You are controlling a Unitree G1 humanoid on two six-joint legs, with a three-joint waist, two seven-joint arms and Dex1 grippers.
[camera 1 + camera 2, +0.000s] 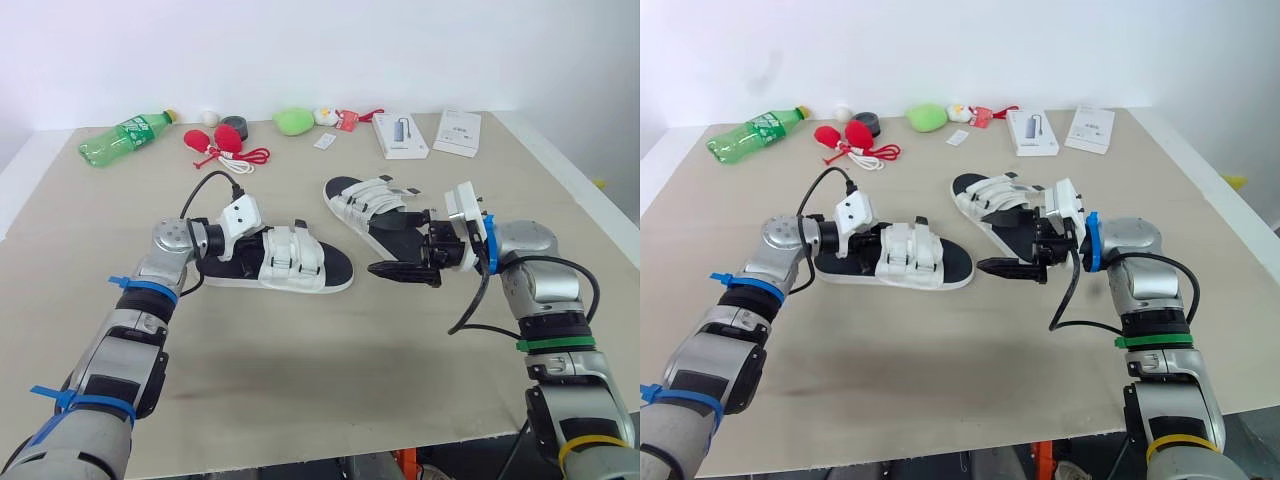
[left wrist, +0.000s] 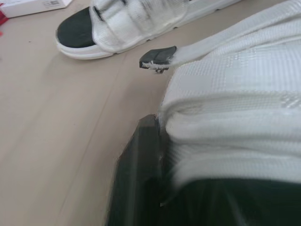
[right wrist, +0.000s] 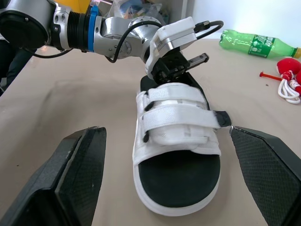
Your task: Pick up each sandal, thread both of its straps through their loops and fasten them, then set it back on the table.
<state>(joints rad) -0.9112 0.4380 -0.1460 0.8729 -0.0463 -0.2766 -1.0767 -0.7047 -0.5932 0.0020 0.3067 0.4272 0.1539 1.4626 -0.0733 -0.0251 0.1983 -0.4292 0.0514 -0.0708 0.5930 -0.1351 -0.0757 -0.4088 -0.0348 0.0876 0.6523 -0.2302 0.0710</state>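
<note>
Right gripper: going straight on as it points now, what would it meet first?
Likely the toe end of the nearer sandal; the right gripper is open, not yet touching it.

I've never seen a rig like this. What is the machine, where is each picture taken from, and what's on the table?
It is a humanoid robot with two arms, each ending in a two-finger gripper. Two pictures come from its head, looking down on the table; two from cameras on its wrists. The left gripper is at the heel of the nearer sandal; the right gripper is open, holding nothing, facing it. The other sandal, a green bottle and white boxes lie farther back.
</note>
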